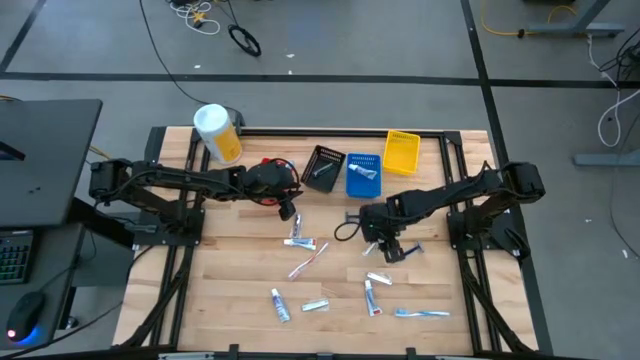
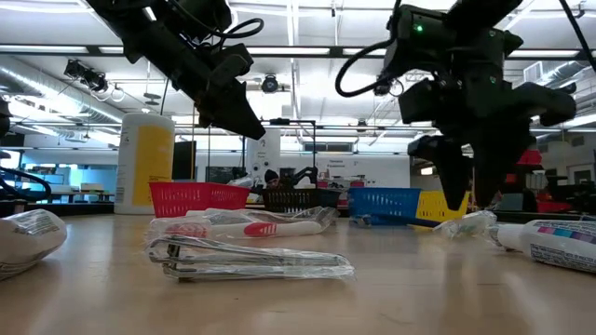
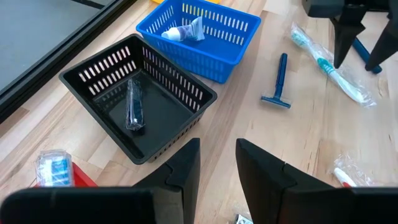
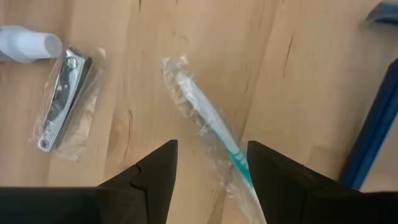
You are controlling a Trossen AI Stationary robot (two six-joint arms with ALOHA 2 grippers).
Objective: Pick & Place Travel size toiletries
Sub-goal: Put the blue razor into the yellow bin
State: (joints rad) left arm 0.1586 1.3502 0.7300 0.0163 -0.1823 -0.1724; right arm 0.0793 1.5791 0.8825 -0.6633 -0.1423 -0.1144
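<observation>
Wood table [image 1: 230, 290] w/ scattered toiletries [image 1: 300, 243], bins [image 1: 363, 175], canister [image 1: 217, 133]

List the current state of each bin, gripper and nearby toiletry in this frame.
black bin: holds one dark wrapped item
blue bin: holds one tube
left gripper: open, empty, near the black bin
right gripper: open, empty, over the wrapped toothbrush
blue razor: loose on table
nail clipper: wrapped, on table

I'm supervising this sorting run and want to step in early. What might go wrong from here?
The right hand hangs open over a wrapped toothbrush that lies slanted between its fingers; closing might catch only the slippery wrapper. The blue razor lies close beside it and may get nudged. The left hand hovers open near the black bin; the arms might crowd each other.
</observation>
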